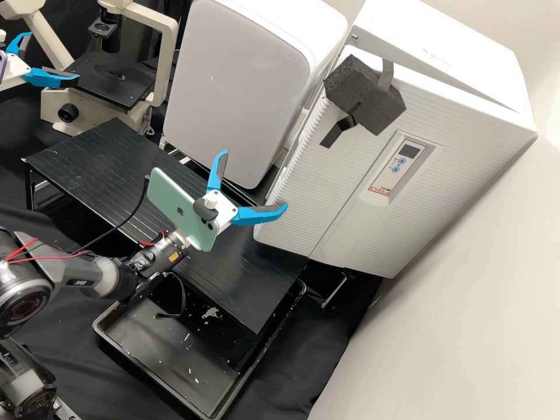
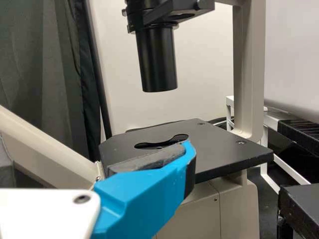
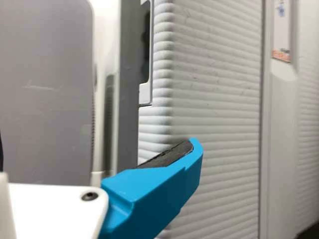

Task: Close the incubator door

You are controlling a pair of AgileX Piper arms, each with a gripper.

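Door [image 1: 461, 146] is looking ajar, closing push seemingly pending; right gripper [image 1: 255, 180] is hanging open near it, left gripper [image 1: 53, 57] sitting open well away

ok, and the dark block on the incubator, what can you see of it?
The block looks like dark foam: oblong, square-edged, rough. It rests against the upper part of the incubator's white ribbed front, above the control panel. A black strap crosses its middle, one end sticking out; a paler strip rises from its top. No jaws touch it.
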